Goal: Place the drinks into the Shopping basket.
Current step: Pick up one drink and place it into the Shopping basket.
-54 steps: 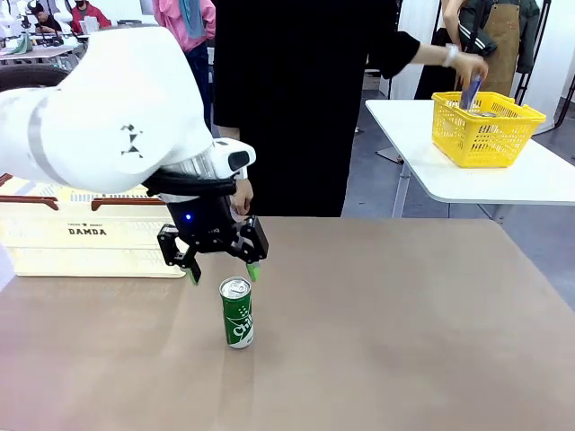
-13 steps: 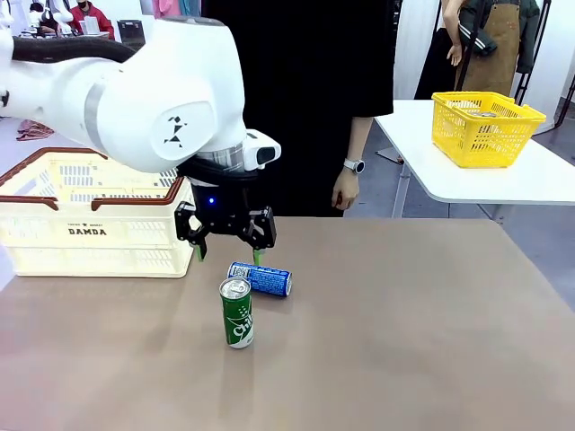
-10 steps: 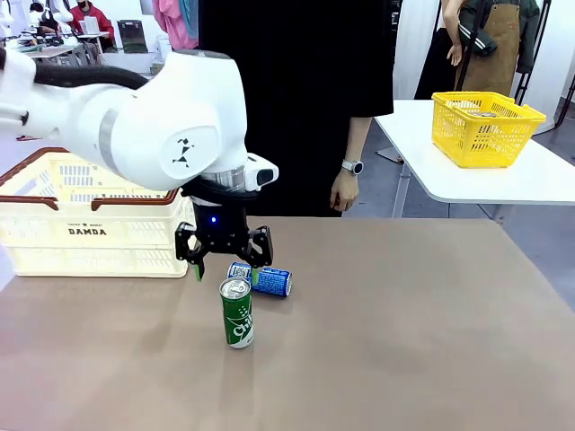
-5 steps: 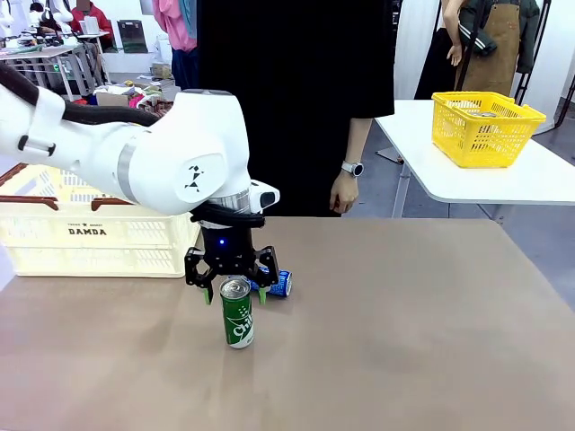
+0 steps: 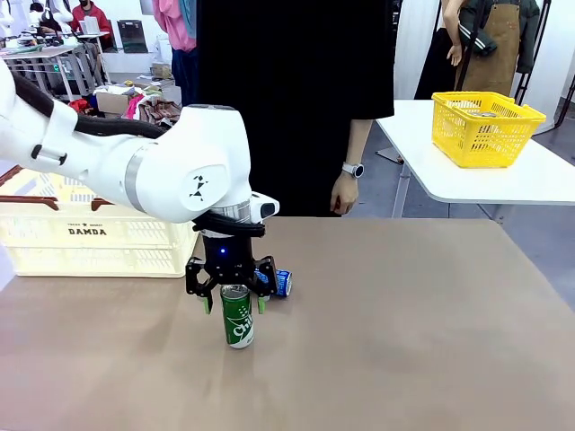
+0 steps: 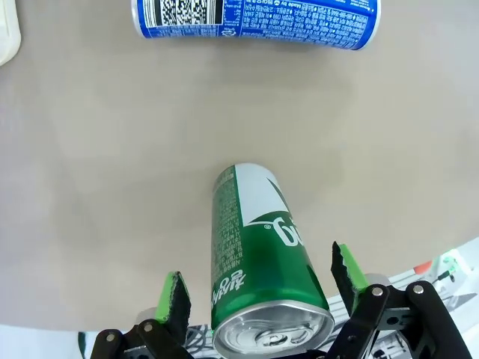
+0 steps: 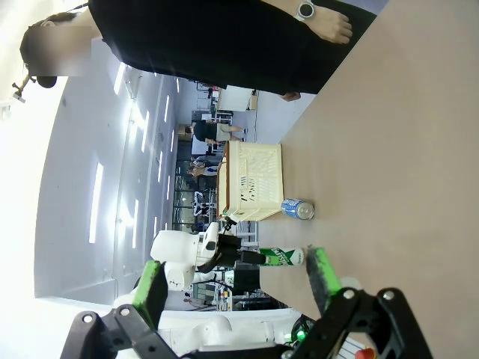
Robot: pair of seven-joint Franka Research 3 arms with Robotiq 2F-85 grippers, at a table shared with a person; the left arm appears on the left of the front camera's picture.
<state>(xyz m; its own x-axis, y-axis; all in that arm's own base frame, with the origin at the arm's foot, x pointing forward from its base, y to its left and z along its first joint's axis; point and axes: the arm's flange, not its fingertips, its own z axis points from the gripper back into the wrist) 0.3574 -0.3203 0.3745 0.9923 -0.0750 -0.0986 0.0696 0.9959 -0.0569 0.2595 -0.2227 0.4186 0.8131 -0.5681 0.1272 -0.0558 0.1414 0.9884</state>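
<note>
Slim green metal can: stands up straight on the brown table, low and left of the middle in the front view; it has white letters and a silver top
Left hand: points straight down at the green can; its two green-tipped fingers are wide apart, one on each side of the can's top part; a gap shows beside one pad and the other pad is very near the can; it is not squeezing
Slim blue metal can: lies on its side on the table just behind the green can, a bit to the right; the left hand hides part of it; it has white print
Big cream plastic basket with a brown rim: at the left edge of the front view, "DAMDA" on its side; both cans are outside it
Right hand: fingers apart, nothing between them
Person in black: stands at the far side of the table, one arm down, a watch by the person's hand
Small yellow mesh basket: on a white side table, upper right
</note>
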